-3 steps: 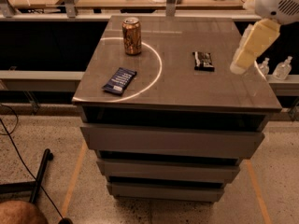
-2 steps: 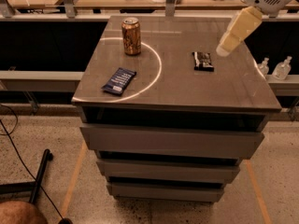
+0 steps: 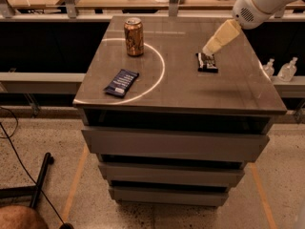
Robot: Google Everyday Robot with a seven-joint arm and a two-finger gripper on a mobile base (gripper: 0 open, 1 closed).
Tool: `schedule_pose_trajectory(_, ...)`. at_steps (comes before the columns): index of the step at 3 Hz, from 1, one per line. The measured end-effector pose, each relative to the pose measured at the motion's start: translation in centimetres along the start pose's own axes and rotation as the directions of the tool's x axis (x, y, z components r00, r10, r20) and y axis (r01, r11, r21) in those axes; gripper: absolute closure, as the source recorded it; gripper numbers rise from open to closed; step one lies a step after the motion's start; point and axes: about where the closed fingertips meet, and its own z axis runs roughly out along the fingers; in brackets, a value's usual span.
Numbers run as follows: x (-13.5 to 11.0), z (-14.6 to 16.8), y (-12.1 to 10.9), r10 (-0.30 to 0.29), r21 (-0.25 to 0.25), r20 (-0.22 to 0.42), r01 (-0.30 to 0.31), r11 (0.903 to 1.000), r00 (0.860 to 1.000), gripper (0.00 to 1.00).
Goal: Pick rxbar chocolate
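The rxbar chocolate (image 3: 208,65) is a small flat black bar with light print, lying on the right half of the grey cabinet top (image 3: 228,92). My gripper (image 3: 208,51) reaches down from the white arm at the top right. Its cream tip is right over the bar's far end. I cannot tell whether it touches the bar.
A longer navy-blue wrapped bar (image 3: 121,82) lies at the front left of the top. A brown can (image 3: 134,36) stands upright at the back left. A white arc is drawn on the top. Two clear bottles (image 3: 288,69) stand on a ledge to the right.
My gripper has moved left and down from over the right part of the cabinet top to above the far end of the black bar. The objects have not moved.
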Motion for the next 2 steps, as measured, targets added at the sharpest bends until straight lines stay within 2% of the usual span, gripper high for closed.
schedule_pose_trajectory(1, -0.3, 4.3, -0.9, 0.071, 0.011, 0.003, -0.071, 0.9974, 0.997, 0.0)
schedule_pose_trajectory(2, -0.4, 8.1, -1.3, 0.115, -0.014, 0.011, -0.115, 0.9933, 0.993, 0.0)
